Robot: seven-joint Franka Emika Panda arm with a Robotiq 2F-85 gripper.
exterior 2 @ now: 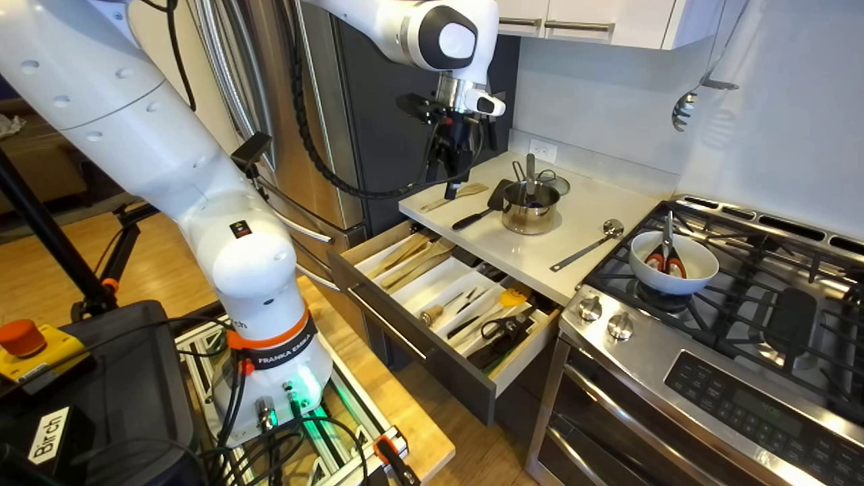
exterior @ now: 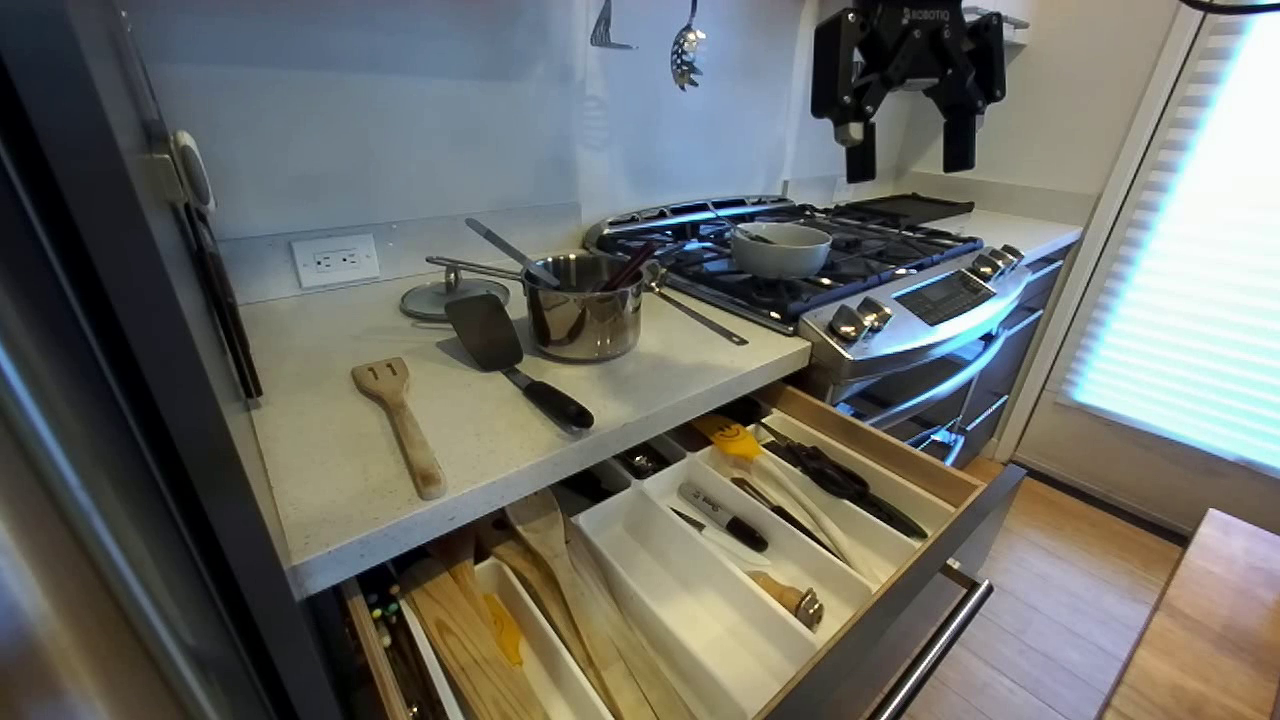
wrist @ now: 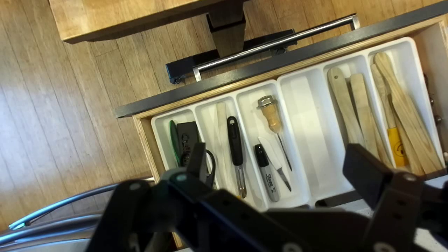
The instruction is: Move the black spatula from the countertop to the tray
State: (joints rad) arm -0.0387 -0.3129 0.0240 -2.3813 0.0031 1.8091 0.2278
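The black spatula (exterior: 487, 335) lies on the pale countertop (exterior: 640, 390), its wide head near the steel pot and its handle pointing to the front edge. It also shows in an exterior view (exterior 2: 498, 197), and is out of view in the wrist view. The white tray (exterior: 690, 590) sits in the open drawer below the counter edge; its compartments hold cutlery and tools, and one wide compartment (wrist: 309, 133) is bare. My gripper (exterior: 910, 160) is open and empty, fingers pointing down, high above the drawer and counter. It also shows in an exterior view (exterior 2: 457, 187) and the wrist view (wrist: 278, 154).
A steel pot (exterior: 585, 320) with utensils stands beside the spatula's head. A light wooden slotted spatula (exterior: 400, 425), a glass lid (exterior: 455, 298) and a metal ladle (exterior 2: 587, 244) lie on the counter. A white bowl (exterior 2: 675, 270) with scissors is on the stovetop. A dark panel (exterior 2: 425, 135) borders the counter.
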